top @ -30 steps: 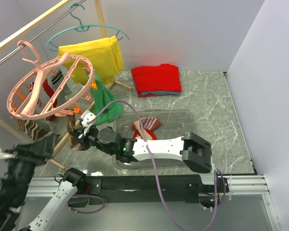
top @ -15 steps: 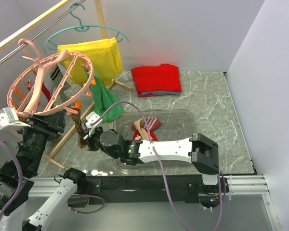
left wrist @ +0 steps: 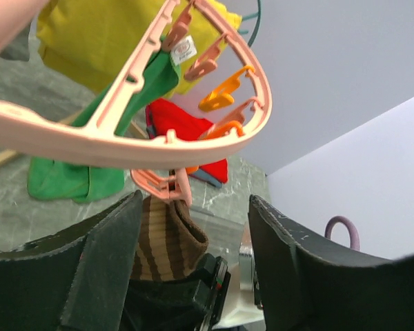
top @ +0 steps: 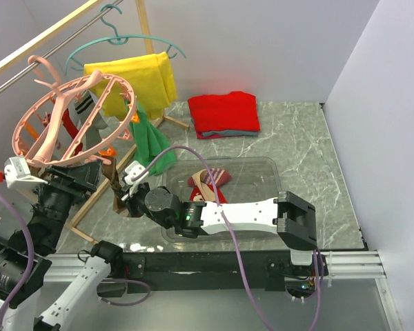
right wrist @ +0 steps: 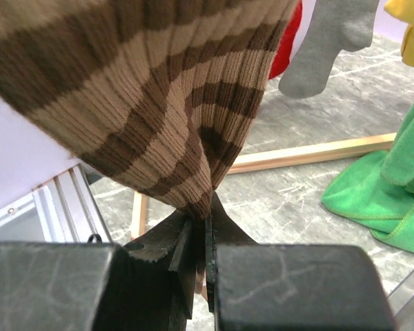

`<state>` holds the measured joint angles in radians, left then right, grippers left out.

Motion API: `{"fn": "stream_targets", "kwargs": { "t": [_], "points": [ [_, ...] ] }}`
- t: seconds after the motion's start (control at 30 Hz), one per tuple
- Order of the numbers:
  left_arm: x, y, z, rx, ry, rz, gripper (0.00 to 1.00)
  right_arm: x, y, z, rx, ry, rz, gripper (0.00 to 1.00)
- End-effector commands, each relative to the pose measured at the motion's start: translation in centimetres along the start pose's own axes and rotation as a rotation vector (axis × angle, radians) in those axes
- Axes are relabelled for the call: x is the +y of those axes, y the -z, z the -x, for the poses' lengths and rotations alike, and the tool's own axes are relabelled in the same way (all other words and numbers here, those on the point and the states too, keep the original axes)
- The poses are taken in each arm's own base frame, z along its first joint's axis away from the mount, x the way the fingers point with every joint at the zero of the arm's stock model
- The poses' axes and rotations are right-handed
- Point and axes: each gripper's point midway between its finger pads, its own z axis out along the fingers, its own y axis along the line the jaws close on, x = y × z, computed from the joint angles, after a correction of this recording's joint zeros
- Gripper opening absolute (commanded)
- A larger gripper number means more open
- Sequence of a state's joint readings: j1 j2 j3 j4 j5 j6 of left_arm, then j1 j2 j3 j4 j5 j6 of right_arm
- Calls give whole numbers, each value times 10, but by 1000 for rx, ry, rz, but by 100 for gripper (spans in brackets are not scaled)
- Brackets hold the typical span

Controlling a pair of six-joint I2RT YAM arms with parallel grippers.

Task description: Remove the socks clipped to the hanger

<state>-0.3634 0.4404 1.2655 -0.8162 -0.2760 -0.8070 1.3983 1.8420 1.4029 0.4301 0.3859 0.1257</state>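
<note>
Update: left arm has come up from the near left corner in the last second. The left gripper (left wrist: 194, 221) now sits right under the near rim of the hanger (left wrist: 110, 141). It is spread wide, one finger on each side of the pink clip (left wrist: 162, 185) that holds the brown striped sock (right wrist: 145, 96). Can't tell if the fingers touch the rim or the clip yet.

Right gripper (right wrist: 201, 241) hasn't let go. It is pressed together on the sock's lower end and has drifted a little to the right, so the knit is bunched and drawn into the pinch. Sock top is still in the clip.

Hanger tilt has shifted with all this. It hangs from the rail over the far left part of the tabletop, near rim dipped toward the arms.

My read:
- This sock is mid-release. Right arm pulls from below, left is there to work the clip or steady the ring.
- The pull alone hasn't freed it. The ring swings instead.
- Next move likely needs the left gripper to close on the clip or rim so the pull acts on the clip.

Not done: a grey sock (right wrist: 324, 41) still hangs further back, and other clips look loaded too. The clear bin (top: 272, 162) at the middle of the near edge already has a couple of socks (top: 207, 183) in it.
</note>
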Motion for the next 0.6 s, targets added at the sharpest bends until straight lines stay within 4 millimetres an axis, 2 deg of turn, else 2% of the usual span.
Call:
{"fn": "stream_targets", "kwargs": {
  "t": [0.0, 0.2, 0.4, 0.57],
  "points": [
    [-3, 7, -5, 16, 53, -30, 66, 1, 10, 36, -82, -45, -7, 11],
    [6, 1, 0, -37, 51, 3, 66, 3, 13, 38, -88, -59, 7, 11],
    [9, -15, 1, -67, 51, 34, 66, 4, 18, 40, -97, -64, 11, 11],
    [7, -20, 11, -131, 53, 15, 62, 8, 20, 43, -101, -66, 24, 11]
  ]
}}
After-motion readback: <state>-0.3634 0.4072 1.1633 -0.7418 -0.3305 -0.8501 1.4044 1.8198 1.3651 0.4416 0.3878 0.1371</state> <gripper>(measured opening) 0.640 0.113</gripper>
